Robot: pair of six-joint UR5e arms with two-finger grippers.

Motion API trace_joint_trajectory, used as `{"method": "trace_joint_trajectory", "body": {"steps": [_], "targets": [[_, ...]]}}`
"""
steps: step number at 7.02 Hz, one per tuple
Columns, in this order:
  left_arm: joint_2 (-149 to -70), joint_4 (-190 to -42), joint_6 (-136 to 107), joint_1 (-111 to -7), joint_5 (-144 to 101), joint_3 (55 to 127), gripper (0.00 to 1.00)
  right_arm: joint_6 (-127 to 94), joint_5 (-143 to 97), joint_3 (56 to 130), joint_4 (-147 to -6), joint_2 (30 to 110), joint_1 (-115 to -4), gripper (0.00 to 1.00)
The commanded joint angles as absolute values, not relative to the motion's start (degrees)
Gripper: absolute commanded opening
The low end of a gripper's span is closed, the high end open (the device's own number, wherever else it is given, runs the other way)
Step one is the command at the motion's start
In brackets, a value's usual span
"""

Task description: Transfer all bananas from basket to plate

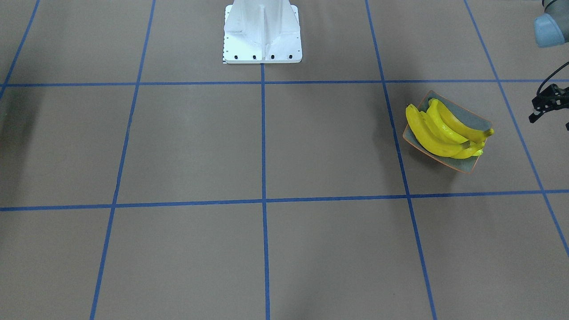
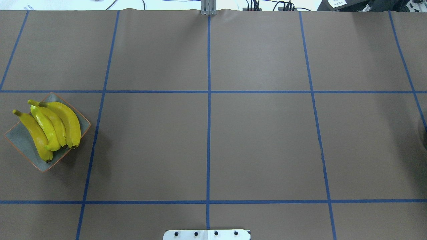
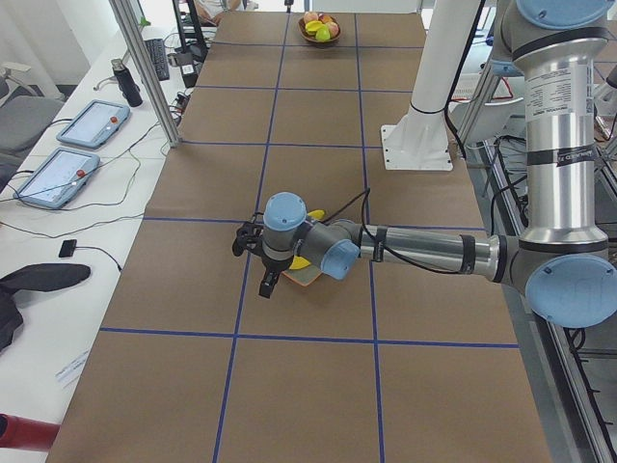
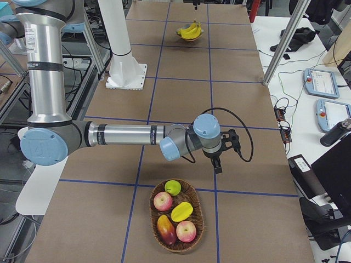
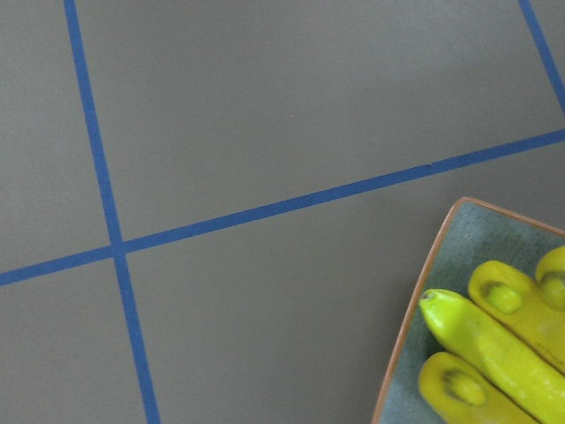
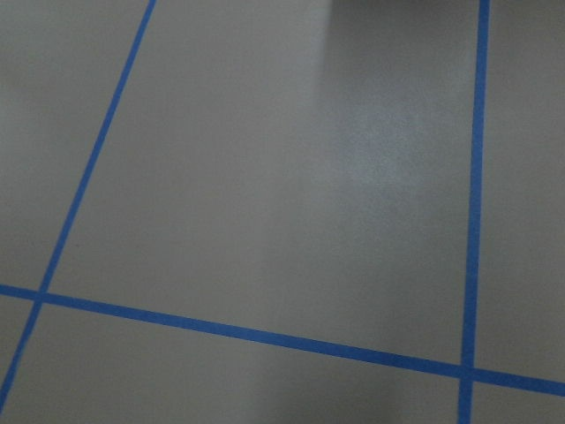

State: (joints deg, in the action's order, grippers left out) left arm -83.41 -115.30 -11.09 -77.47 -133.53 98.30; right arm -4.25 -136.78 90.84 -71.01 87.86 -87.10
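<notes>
You had, in the front-facing view, all four bananas (image 1: 444, 131) lying on the plate (image 1: 465, 165) with the left gripper (image 1: 540, 109) near it at the frame's edge, grip unreadable; overhead, the same pile at far left; from the right end, the right gripper (image 4: 218, 163) near the basket (image 4: 200, 224), grip unreadable too.

The place is a robotics laboratory. The table (image 2: 260, 143) is covered edge to edge in brown paper gridded with blue tape (image 2: 208, 133), and a white robot pedestal (image 1: 262, 35) is bolted at its robot-side edge. A bench (image 3: 120, 188) along the opposite edge carries teach pendants (image 3: 93, 122), loose cables (image 4: 281, 101) and aluminium frame posts (image 3: 145, 68).
</notes>
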Motion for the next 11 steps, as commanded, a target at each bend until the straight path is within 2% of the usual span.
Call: {"method": "trace_joint_trajectory", "body": {"steps": [1, 3, 11], "targets": [[-85.3, -115.1, -7.6, -80.2, -137.4, 93.8, 1.0, 8.0, -136.4, 93.1, -88.4, 84.5, -89.3, 1.0], [-90.6, -101.3, -7.6, -80.8, -137.3, 93.6, 1.0, 8.1, -133.9, 97.0, -92.6, 84.5, -88.0, 1.0], [-91.1, -99.0, -2.1, -82.8, -137.5, 92.6, 1.0, 9.1, -133.9, 97.8, -94.5, 85.9, -88.2, 1.0]]}}
